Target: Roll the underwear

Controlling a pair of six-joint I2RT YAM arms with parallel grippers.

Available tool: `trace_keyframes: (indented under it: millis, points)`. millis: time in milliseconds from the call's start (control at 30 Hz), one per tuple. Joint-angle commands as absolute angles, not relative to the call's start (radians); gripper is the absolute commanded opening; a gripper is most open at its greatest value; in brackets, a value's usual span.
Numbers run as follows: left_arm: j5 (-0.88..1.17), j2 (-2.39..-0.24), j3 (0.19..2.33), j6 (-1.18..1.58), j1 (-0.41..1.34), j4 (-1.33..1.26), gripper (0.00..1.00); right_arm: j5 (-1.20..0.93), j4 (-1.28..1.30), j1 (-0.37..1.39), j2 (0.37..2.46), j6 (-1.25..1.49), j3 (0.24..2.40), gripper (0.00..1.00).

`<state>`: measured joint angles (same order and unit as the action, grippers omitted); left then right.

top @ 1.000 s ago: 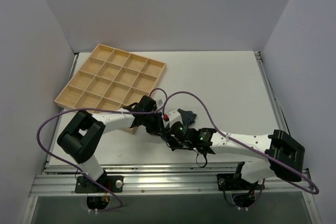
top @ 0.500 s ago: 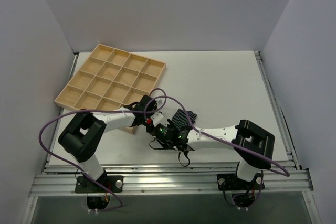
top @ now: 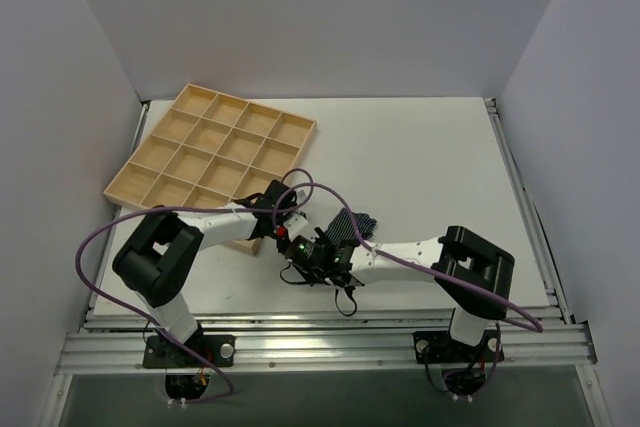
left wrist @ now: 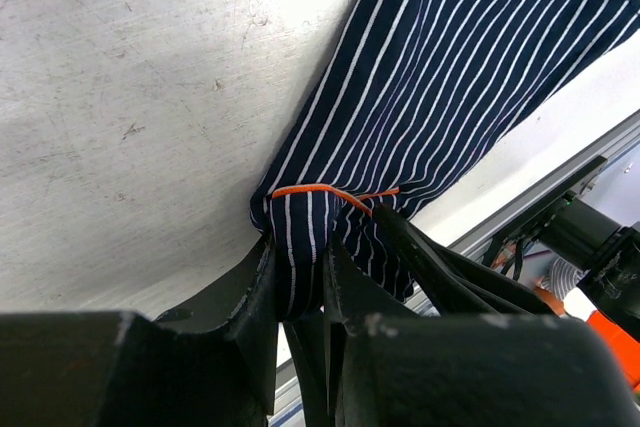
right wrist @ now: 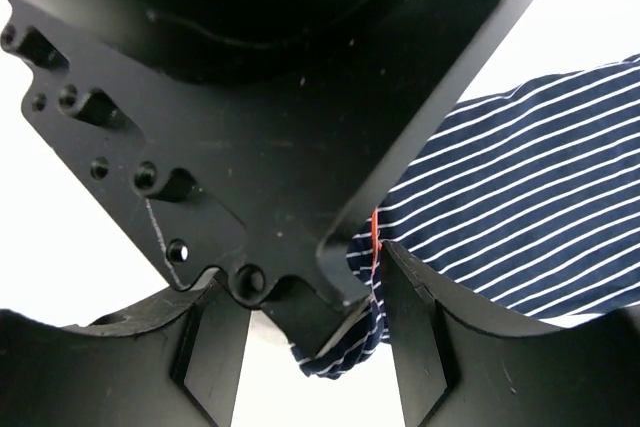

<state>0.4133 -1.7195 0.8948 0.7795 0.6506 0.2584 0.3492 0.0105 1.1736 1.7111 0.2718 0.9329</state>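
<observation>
The underwear (top: 351,226) is navy cloth with thin white stripes and an orange edge, lying on the white table just right of both grippers. My left gripper (top: 291,231) is shut on a bunched corner of it; in the left wrist view the cloth (left wrist: 450,77) runs up and right from the jaws (left wrist: 300,282). My right gripper (top: 310,255) sits close against the left one. In the right wrist view its jaws (right wrist: 315,347) stand wide apart around the left gripper's fingertip and the cloth corner (right wrist: 500,197). Its right finger (right wrist: 425,337) touches the orange edge.
A wooden tray (top: 148,160) with several empty cells sits at the back left, its near corner beside the left arm. A purple cable (top: 300,182) loops over the grippers. The table's metal front rail (top: 320,342) runs beneath the arm bases.
My right arm has folded in and its gripper has moved left, up against the left gripper. The left gripper keeps its hold on the underwear corner and has stayed in place.
</observation>
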Motion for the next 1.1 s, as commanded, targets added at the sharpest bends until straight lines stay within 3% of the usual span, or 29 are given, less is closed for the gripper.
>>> trace_keyframes:
  millis: [0,333,367,433,467,500,600,700,900,1067]
  points:
    - [0.371,-1.761,0.893,0.762,0.655,0.374,0.02,0.334,0.055,1.189,1.692,0.273,0.914,0.48]
    - [0.373,-1.767,0.916,0.727,0.629,0.431,0.02,0.405,0.13,1.184,1.793,0.304,0.98,0.48]
    - [0.374,-1.764,0.917,0.726,0.629,0.436,0.02,0.406,0.13,1.181,1.798,0.304,0.983,0.46]
    - [0.376,-1.758,0.916,0.729,0.626,0.434,0.02,0.382,0.114,1.166,1.799,0.29,0.982,0.33]
    - [0.376,-1.749,0.91,0.733,0.624,0.436,0.06,0.368,0.106,1.161,1.798,0.288,0.979,0.28]
    - [0.374,-1.74,0.907,0.738,0.621,0.436,0.1,0.338,0.089,1.152,1.795,0.288,0.965,0.17]
    - [0.362,-1.694,0.89,0.755,0.597,0.433,0.19,0.25,0.017,1.103,1.737,0.33,0.889,0.07]
    - [0.347,-1.632,0.876,0.764,0.549,0.436,0.32,0.181,-0.063,1.072,1.678,0.402,0.795,0.06]
    - [0.305,-1.511,0.873,0.772,0.488,0.446,0.43,-0.004,-0.244,0.913,1.575,0.448,0.649,0.05]
    - [0.268,-1.468,0.9,0.753,0.485,0.443,0.45,-0.171,-0.368,0.838,1.577,0.509,0.562,0.05]
